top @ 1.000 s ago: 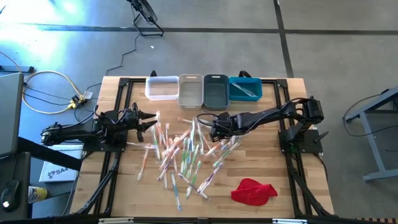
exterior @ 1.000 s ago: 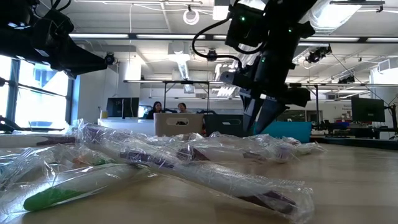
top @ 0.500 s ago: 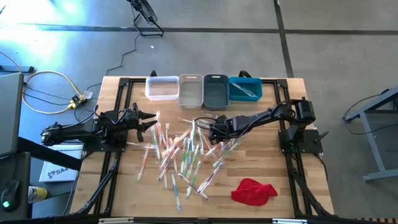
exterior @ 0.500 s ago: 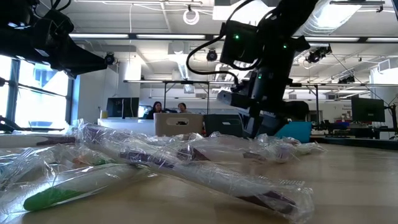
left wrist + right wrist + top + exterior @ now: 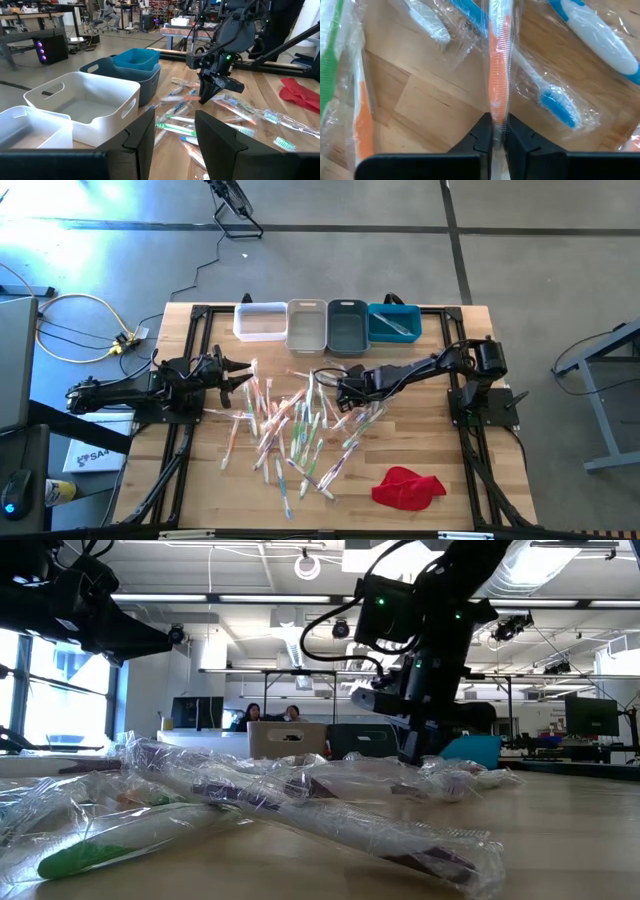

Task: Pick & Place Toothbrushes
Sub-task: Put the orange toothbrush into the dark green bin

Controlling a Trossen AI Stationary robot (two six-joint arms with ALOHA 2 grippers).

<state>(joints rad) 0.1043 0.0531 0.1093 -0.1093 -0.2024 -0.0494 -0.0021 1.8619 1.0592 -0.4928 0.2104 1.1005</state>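
Observation:
Several toothbrushes (image 5: 295, 425) in clear wrappers lie heaped on the middle of the wooden table, also seen in the low view (image 5: 250, 800). My right gripper (image 5: 346, 390) stands at the heap's far right part, pointing down, shut on an orange-handled toothbrush (image 5: 498, 65). It also shows in the low view (image 5: 420, 752) and the left wrist view (image 5: 206, 97). My left gripper (image 5: 246, 374) waits open above the table's left side, next to the heap, its fingers (image 5: 145, 135) apart. My right gripper pinches the orange-handled toothbrush between its two fingers at the wrapper's end (image 5: 496, 120). The fingers (image 5: 481, 137) come from above, pointing down. The rest of the brush runs away from the fingers and lies on the table among the other wrapped brushes.
A row of bins stands along the far edge: white (image 5: 260, 321), beige (image 5: 307, 326), grey (image 5: 347, 327) and blue (image 5: 394, 323), the blue one holding a wrapped brush. A red cloth (image 5: 407, 487) lies near the table's near right corner. Bare wood shows around the heap.
My right gripper has gone down onto the far right part of the heap, its arm folding lower, and has then kept still there. The left arm and the heap have not moved.

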